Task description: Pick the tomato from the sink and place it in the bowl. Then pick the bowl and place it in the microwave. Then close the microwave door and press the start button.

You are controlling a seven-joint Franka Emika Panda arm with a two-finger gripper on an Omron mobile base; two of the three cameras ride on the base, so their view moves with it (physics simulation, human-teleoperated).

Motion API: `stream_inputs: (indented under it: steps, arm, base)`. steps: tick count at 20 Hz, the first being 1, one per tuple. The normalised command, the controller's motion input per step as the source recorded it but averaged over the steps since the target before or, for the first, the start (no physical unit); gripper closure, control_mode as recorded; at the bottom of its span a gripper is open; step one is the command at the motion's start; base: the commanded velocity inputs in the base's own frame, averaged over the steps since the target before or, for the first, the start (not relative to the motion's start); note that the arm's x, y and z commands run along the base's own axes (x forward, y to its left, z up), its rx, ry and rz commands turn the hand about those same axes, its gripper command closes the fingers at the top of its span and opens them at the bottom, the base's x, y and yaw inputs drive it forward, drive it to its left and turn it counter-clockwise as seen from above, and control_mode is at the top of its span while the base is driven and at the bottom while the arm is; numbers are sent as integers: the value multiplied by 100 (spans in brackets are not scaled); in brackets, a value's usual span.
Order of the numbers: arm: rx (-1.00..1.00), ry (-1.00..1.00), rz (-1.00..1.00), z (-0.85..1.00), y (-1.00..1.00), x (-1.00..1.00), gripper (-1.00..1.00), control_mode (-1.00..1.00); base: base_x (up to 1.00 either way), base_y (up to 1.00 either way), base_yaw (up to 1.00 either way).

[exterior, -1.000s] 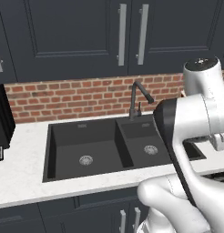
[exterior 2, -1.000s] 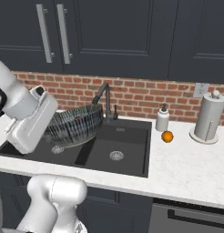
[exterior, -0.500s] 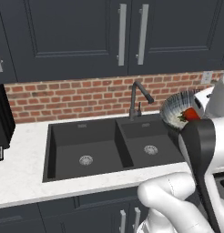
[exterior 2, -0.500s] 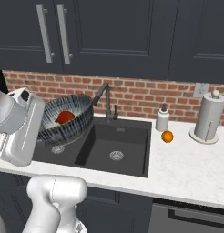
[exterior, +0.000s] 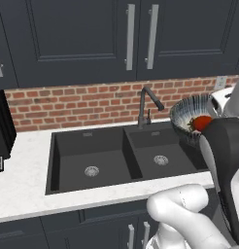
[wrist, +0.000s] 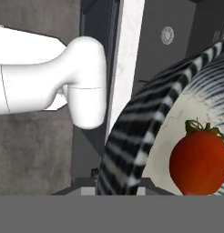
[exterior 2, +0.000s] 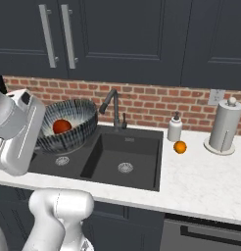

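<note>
One step of the task looks finished: the tomato (exterior 2: 61,126) lies inside the striped bowl (exterior 2: 81,127), at 5 o'clock in the hand view, and the bowl hangs tilted in the air above the black sink (exterior 2: 123,156). The pincer seems clamped on the bowl's rim, for the rim runs down to the bottom edge of the hand view, though its tips are hidden. Left to do, I judge: carry the bowl to the microwave, set it inside, shut the door, press start. No brand, label or writing can be read anywhere.
</note>
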Motion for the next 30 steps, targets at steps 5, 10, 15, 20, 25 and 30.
stream_inputs:
  steps: [5,10,15,20,25,30]
  arm:
    - [0,0,0,0,0,0,100,100]
    - [0,0,0,0,0,0,100,100]
    - [0,0,0,0,0,0,100,100]
    - [0,0,0,0,0,0,100,100]
    - [0,0,0,0,0,0,100,100]
    - [0,0,0,0,0,0,100,100]
  base:
    - [-2,0,0]
    - [-71,-1,0]
    - [-95,-1,0]
    - [-48,-2,-31]
    - [-36,-2,-70]
    - [-30,-9,-76]
